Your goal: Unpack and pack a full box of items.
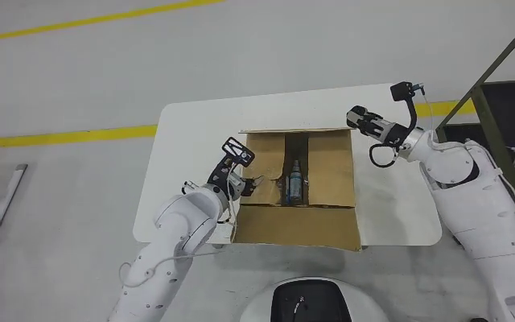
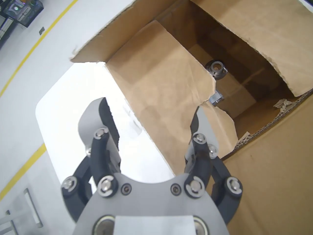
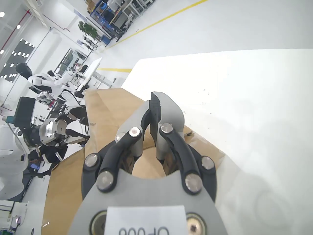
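- Left gripper (image 2: 151, 110) hangs at the box's (image 1: 294, 227) side, jaws wide apart. The torn edge of the near flap (image 2: 159, 81) sits just beyond the fingertips, with nothing held.
- Right gripper (image 3: 154, 110) is over the box's far corner on its own side, jaws pressed together and holding nothing.
- The box stands in the middle of the table (image 1: 193, 145). A bottle (image 1: 295, 181) stands down inside, seen through the gap between the two side flaps.
- What could go wrong: that near flap is ragged. Close on it and pull hard, and I'd expect more tearing, or the whole box sliding across the table, since neither gripper is steadying it.
- Second worry: the side flaps lean over the opening. A gripper going straight down for the bottle could catch a flap edge and knock the bottle over.
- Third: the right gripper's closed jaws would have to part before it could pin or lift anything. If it pushes on the corner as it is, the box may twist.
- The count: one box and one table.
- Flaps: two side flaps, the near one and the opposite flap (image 2: 256, 25), plus two wide flaps, one folded out toward the robot and one standing up along the far edge.
- Contents: one bottle for certain. A small metal-looking piece (image 2: 216, 98) shows below its cap, and I can't tell whether it is a separate item.
- Two grippers, both empty.
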